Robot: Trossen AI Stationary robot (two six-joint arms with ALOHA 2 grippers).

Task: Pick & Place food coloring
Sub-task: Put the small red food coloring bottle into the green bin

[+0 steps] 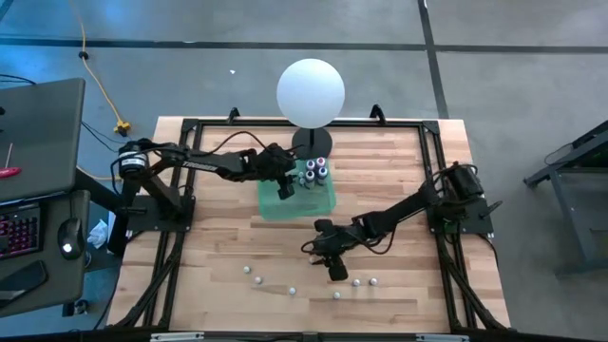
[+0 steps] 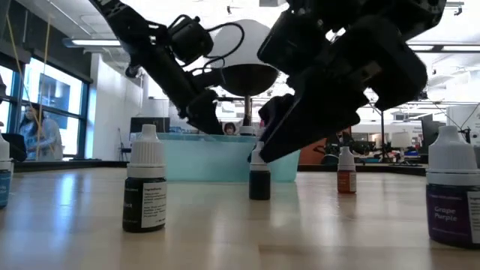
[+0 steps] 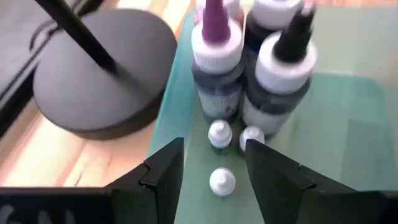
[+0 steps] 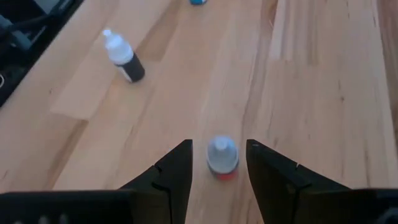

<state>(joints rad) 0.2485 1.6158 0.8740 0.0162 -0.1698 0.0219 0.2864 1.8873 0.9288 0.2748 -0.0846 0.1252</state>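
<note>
Small food coloring bottles with white caps stand on their bases in two places. Three [image 3: 219, 134] are in the green tray [image 1: 275, 204], to the left of taller bottles [image 3: 214, 68]. Several others [image 1: 293, 288] stand loose on the near part of the table. My left gripper [image 3: 214, 168] hangs open over the tray, with one small bottle [image 3: 222, 180] below the gap between its fingers. My right gripper [image 4: 217, 165] is open and low over the table, its fingers on either side of a red-bodied bottle [image 4: 222, 155] without touching it.
A white globe lamp [image 1: 311, 92] stands on a black round base [image 3: 102, 68] just beyond the tray's far edge. A dark bottle [image 4: 124, 57] stands farther off on the wood. Black frame rails [image 1: 190, 142] run along the table's edges.
</note>
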